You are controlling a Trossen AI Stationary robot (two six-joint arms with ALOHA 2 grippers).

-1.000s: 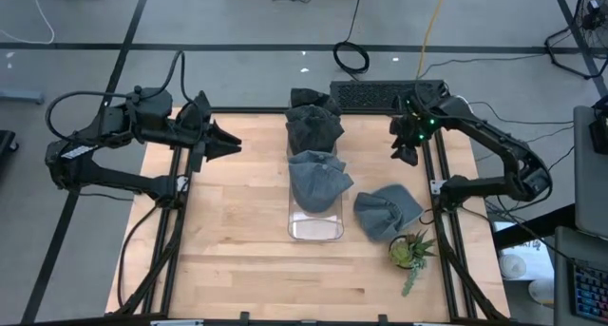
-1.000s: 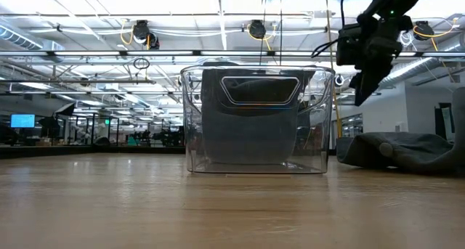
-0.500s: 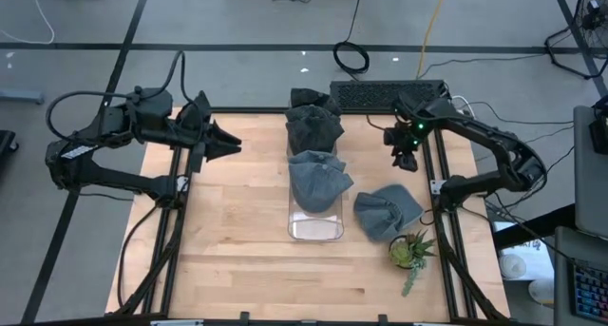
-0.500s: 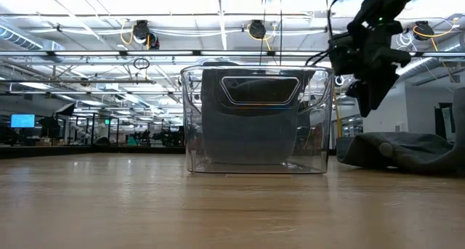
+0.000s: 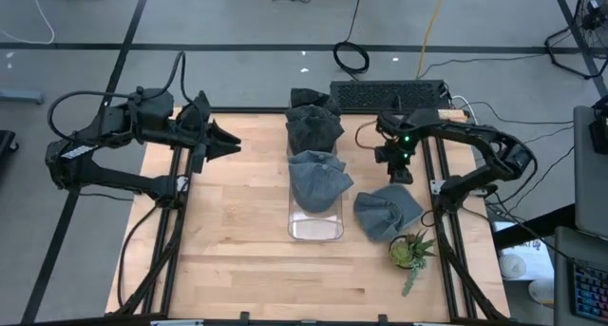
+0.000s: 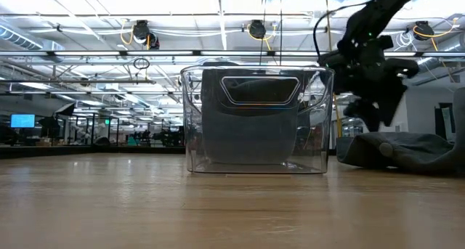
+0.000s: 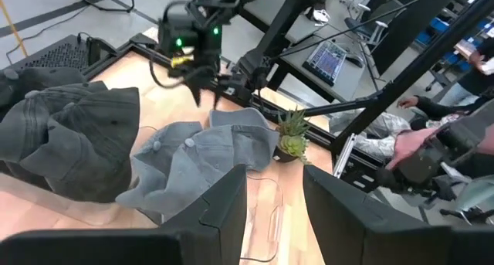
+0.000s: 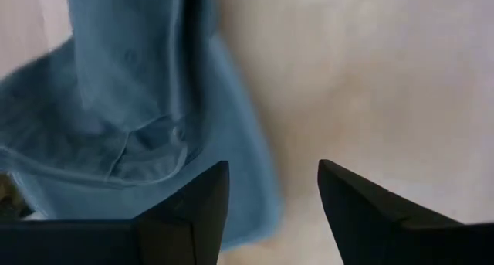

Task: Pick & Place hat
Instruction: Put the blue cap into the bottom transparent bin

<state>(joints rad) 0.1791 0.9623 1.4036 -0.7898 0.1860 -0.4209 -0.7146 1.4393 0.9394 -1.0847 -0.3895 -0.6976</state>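
A blue-grey hat (image 5: 385,214) lies crumpled on the wooden table to the right of a clear bin (image 5: 314,229). My right gripper (image 5: 399,174) hangs open just above the hat's far edge, pointing steeply down. In the right wrist view the hat (image 8: 131,118) lies ahead of the open fingers, and bare wood shows between them. In the low view the gripper (image 6: 374,122) hovers over the hat (image 6: 403,149). My left gripper (image 5: 233,145) stands open and raised at the table's far left, with nothing between its fingers (image 7: 224,211).
The clear bin holds a blue-grey hat (image 5: 318,179) and a darker hat (image 5: 313,128); another dark hat (image 5: 309,100) lies at its far end. A small potted plant (image 5: 410,250) stands near the table's right edge, just nearer than the loose hat.
My right gripper has come down and moved toward the table's near side, toward the loose hat. It has tipped to point more steeply downward. The hat has not moved.
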